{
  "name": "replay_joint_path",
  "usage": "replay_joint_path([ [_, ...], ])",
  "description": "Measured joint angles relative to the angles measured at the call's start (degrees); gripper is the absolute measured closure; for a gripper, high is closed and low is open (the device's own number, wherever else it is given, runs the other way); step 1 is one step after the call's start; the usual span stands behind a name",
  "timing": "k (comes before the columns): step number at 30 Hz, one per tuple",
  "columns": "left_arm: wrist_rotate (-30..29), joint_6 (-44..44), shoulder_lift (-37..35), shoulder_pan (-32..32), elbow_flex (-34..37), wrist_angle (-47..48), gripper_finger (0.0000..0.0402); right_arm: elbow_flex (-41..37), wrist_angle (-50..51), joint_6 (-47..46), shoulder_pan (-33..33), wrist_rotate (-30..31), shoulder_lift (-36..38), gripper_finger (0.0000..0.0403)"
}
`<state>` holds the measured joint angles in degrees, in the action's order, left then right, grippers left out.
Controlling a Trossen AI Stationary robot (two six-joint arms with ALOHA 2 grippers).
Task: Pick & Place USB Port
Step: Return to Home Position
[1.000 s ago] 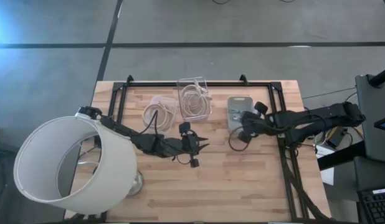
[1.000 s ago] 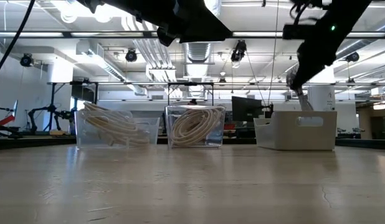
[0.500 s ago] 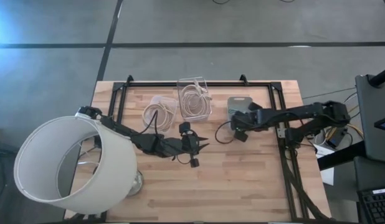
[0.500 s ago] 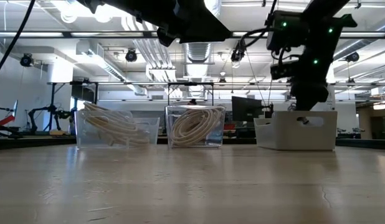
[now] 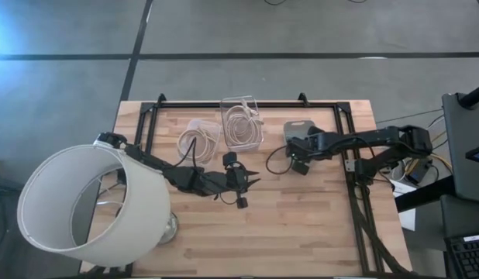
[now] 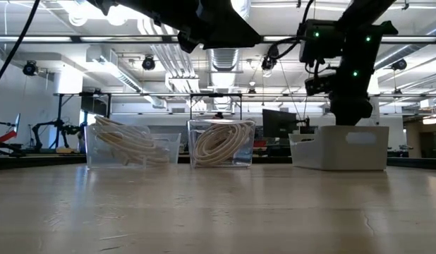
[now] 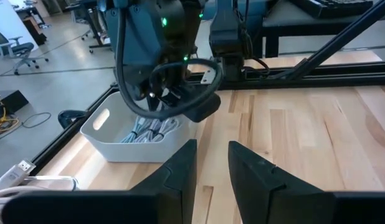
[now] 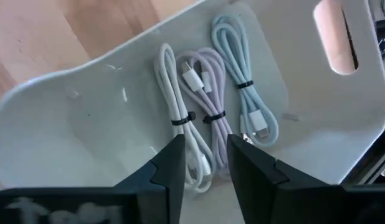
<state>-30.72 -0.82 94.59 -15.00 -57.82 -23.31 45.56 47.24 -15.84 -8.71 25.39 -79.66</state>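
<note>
1. Nearest, the left tool point(image 7: 211, 152) hovers over the middle of the bench point(image 5: 301, 232). Its fingers are a little apart and hold nothing. Parked there, it leaves the back row free for the other arm.
2. Farther back, the right tool point(image 8: 205, 152) hangs just above the bin point(image 6: 341, 149), pointing down into it. Its fingers are parted with nothing between them.
3. Inside the bin, the white cable point(image 8: 178, 118), purple cable point(image 8: 212, 117) and blue cable point(image 8: 242, 84) lie side by side, each tied in a bundle, with the purple one in the middle. All three being in, the sorting looks finished.
4. What remains, I judge, is to lift the right arm clear before swinging it away, so that its fingers do not catch the rim or a cable.
5. Beside the bin in the back row, the clear bins point(image 6: 221, 122) hold coiled pale cords point(image 6: 218, 141).
</note>
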Motion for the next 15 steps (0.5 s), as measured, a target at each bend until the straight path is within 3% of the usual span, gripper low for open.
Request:
replay_joint_path([
  [5,0.0,0.0,0.0,0.0,0.0,0.3,0.0307,1.8,1.0,0.0,0.0,-2.1,2.6,0.0271],
  [12,-1.0,-1.0,-1.1,-0.2,0.0,0.9,0.0307,7.0,1.7,1.1,0.5,-15.8,9.6,0.0275],
  [15,-1.0,-1.0,-2.9,0.0,0.0,1.4,0.0307,7.9,1.3,3.8,2.1,-17.9,13.8,0.0281],
])
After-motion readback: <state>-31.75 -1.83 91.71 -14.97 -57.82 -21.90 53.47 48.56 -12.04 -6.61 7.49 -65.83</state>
